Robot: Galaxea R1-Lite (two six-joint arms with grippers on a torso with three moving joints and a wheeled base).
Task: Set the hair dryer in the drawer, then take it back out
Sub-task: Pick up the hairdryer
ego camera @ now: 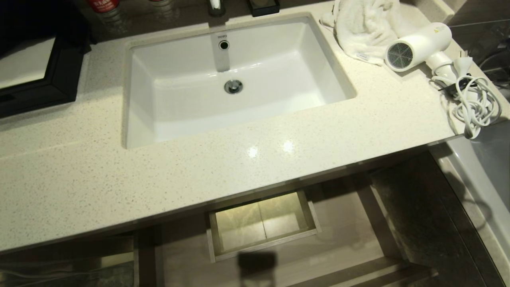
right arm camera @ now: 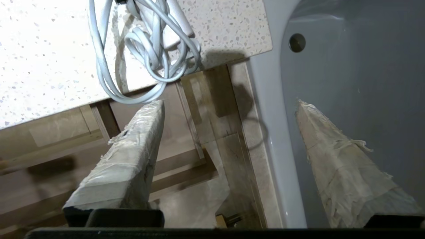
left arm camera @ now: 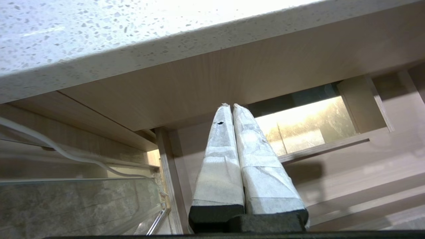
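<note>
While our right gripper [right arm camera: 229, 109] hangs with its jaws apart and empty below the counter [ego camera: 199, 167] edge, the dryer [ego camera: 418, 46] lies on the counter's right end, outside the open drawer [ego camera: 338, 223]. Its cord [ego camera: 472, 105] overhangs, so we risk snagging it.

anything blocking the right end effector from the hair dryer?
Only its cord. The hair dryer lies on the countertop at its right end, against the towel, cord spilling over the edge. The right end effector is open just below that edge, with only the dangling cord loop ahead.
</note>
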